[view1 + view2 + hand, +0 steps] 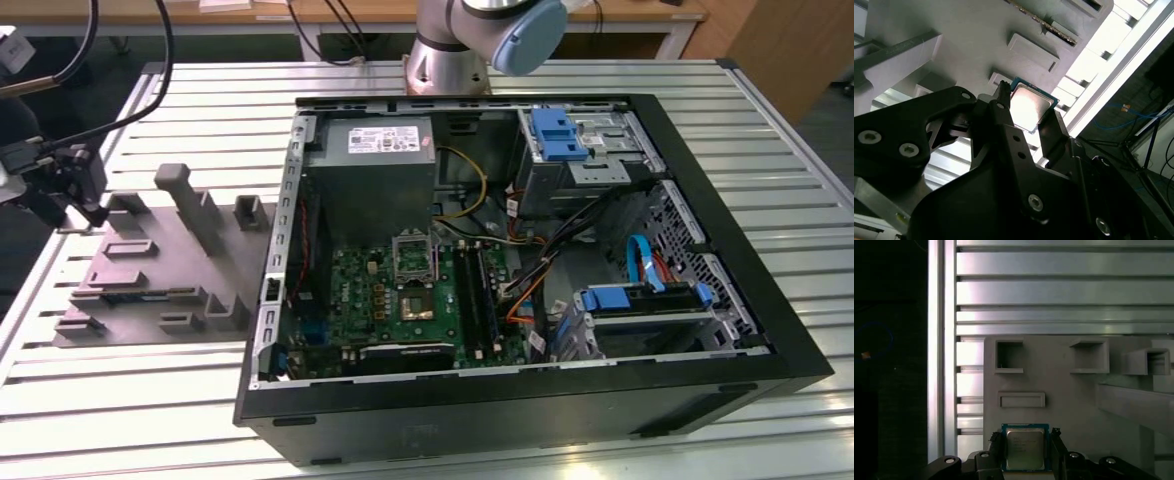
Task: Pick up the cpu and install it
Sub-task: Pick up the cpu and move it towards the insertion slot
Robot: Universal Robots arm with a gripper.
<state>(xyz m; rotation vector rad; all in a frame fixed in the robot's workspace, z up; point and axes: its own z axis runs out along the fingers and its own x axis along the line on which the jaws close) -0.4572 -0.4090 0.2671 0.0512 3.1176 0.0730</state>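
The small, flat, silver-topped square cpu (1024,450) sits between the black tool's (1026,436) two fingers, which are closed on its opposite edges. It is over the grey moulded tray (1069,390), near the tray's edge beside the slatted metal table (1054,290). The metal-framed socket (414,258) lies well beyond the tray, inside the open black case (534,400). The cpu's underside is hidden.

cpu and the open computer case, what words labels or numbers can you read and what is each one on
cpu: several lines of print on its metal top in the first wrist view, too small to read.
white label on the grey box inside the computer case: print in the exterior view, too small to read.
No text here can be quoted.
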